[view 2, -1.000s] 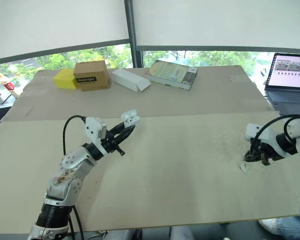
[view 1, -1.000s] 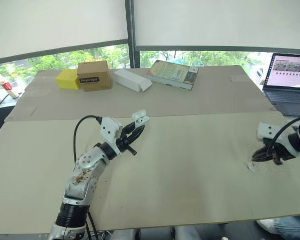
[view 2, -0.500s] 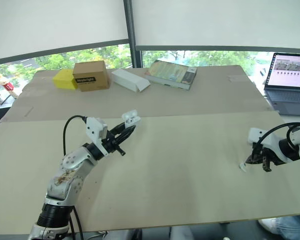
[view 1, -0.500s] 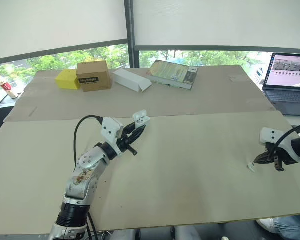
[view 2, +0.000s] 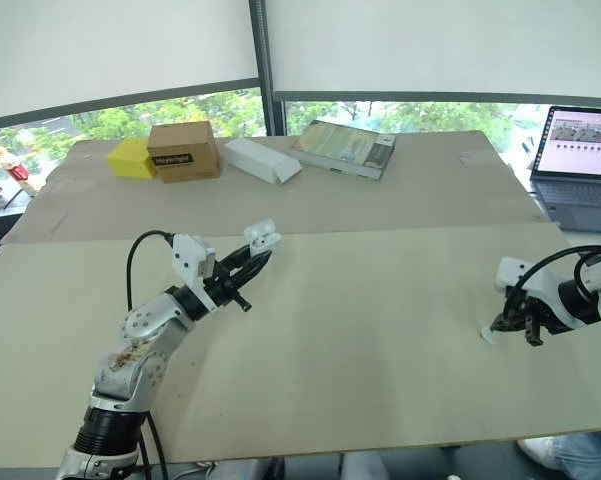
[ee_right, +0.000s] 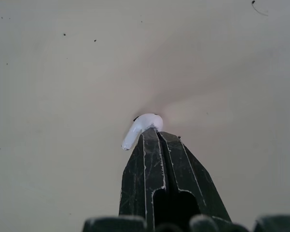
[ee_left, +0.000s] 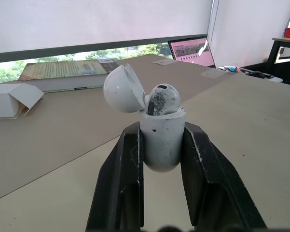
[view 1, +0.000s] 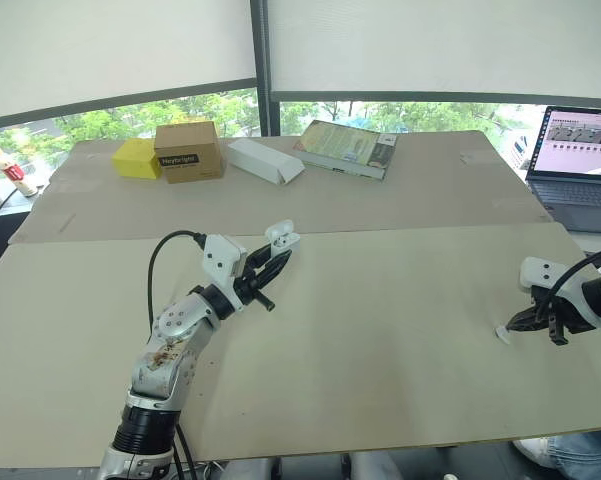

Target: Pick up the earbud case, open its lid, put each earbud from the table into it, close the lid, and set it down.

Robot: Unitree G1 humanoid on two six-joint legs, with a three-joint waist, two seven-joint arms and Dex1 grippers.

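Note:
My left gripper (view 1: pixel 273 258) is held above the table's left half, shut on the white earbud case (ee_left: pixel 161 137). The case's lid (ee_left: pixel 124 89) is hinged open, and one earbud (ee_left: pixel 161 99) sits in the case. Near the table's right edge my right gripper (view 1: pixel 511 325) is shut, with the second white earbud (ee_right: pixel 139 127) lying loose at its fingertips (ee_right: pixel 149 140). That earbud (view 1: pixel 501 334) lies on the tabletop, its stem sticking out to one side.
At the back of the table (view 1: pixel 380 300) stand a yellow box (view 1: pixel 136 158), a brown carton (view 1: pixel 188 151), an open white box (view 1: pixel 264 161) and a book (view 1: pixel 347 148). An open laptop (view 1: pixel 580 160) is at the far right.
My right gripper has closed, and the earbud lies loose at its tips. The left gripper and the case have stayed put.

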